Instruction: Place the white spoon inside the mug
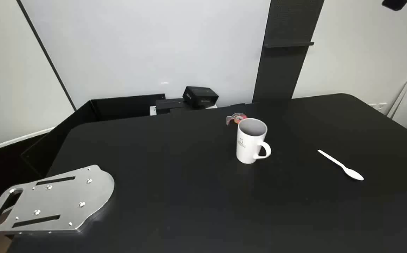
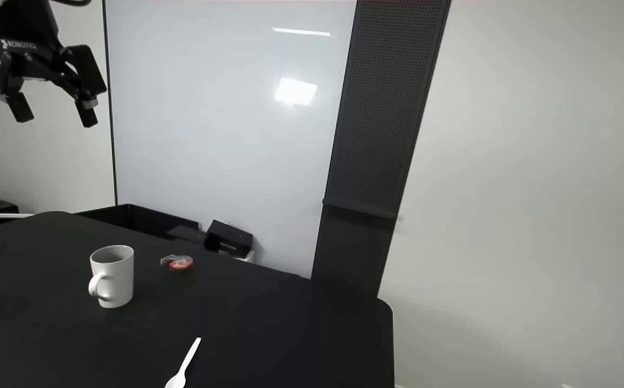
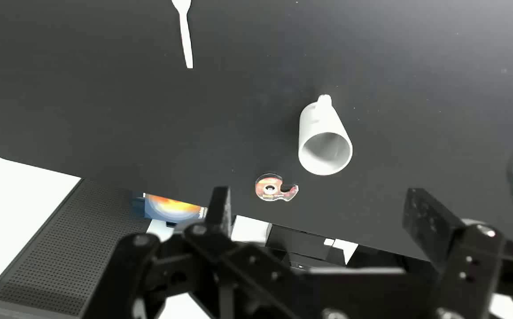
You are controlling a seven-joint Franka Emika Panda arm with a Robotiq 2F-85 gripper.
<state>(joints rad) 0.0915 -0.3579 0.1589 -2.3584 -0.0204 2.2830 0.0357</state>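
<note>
High in the air hangs the pincer [image 2: 54, 111], around eleven o'clock from the mug [image 2: 120, 283] in an exterior view, jaws wide apart, released! The mug stands upright on the black table [image 1: 175, 196], and there's the white spoon [image 1: 344, 168], lying flat on that same table, well apart from the mug, between three and four o'clock of it in an exterior view, bowl [image 1: 353, 174] pointing to four. Over in the wrist view, the spoon sits at ten o'clock from the mug, cut off at the top, while the loop handle [image 3: 324, 101] is up at twelve and the tape dispenser [image 3: 277, 193] rests near the mug at half past seven.
</note>
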